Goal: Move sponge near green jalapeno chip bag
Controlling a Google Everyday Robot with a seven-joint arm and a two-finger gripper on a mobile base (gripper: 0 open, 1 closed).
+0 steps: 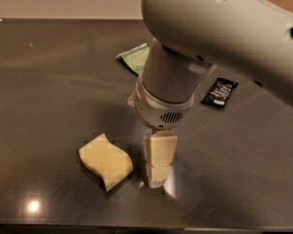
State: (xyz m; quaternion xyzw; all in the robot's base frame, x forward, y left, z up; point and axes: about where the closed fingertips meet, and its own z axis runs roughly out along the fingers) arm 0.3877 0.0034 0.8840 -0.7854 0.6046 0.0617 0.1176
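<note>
The pale yellow sponge (105, 161) lies flat on the dark table near the front left. My gripper (157, 179) hangs from the grey arm just right of the sponge, its cream tip still well above the table surface and a small gap away from the sponge's right edge. The green jalapeno chip bag (136, 57) lies farther back; only its left part shows, the rest is hidden behind my arm.
A small black packet with white print (219, 92) lies to the right of my arm. The dark table (49, 91) has its front edge close below the sponge. My large grey arm (219, 28) fills the upper right.
</note>
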